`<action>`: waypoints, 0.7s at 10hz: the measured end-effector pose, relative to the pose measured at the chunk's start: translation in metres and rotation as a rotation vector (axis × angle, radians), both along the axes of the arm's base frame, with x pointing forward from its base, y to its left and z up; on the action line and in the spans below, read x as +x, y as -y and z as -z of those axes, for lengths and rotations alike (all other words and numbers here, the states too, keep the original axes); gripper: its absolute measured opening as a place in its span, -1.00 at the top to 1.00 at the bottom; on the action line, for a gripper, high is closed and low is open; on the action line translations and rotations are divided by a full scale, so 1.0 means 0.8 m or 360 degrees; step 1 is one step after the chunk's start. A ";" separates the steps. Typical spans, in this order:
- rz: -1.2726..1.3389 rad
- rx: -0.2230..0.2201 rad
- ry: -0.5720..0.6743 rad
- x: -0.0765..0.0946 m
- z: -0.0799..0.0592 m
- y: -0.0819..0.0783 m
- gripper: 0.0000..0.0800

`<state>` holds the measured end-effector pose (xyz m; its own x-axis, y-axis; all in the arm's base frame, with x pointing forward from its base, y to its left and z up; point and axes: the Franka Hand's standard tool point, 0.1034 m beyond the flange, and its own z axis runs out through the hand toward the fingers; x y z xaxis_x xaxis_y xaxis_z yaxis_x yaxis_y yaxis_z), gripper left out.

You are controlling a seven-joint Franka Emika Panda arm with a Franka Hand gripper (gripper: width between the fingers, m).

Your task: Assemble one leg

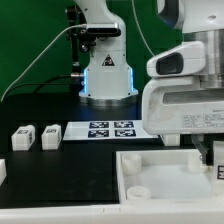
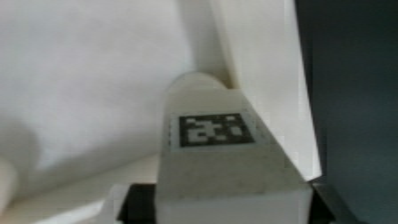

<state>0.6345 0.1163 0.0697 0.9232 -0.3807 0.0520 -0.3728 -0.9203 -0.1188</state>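
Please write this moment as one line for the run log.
gripper: shut on leg | position: over white tray, near its wall | other legs: on table, untouched | marker board: flat on table

The exterior view is evenly and brightly lit, with soft shadows cast on the black worktop (image 1: 60,170). A blue glow is seen at the white robot base (image 1: 107,75). The wrist view is blurred and grainy.
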 end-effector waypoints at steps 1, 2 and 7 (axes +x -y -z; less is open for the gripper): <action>0.0153 0.0014 -0.0014 0.000 0.000 0.001 0.26; 0.0315 0.0030 -0.0028 0.000 0.000 0.003 0.26; 0.1598 0.0250 -0.0179 -0.003 0.002 0.002 0.26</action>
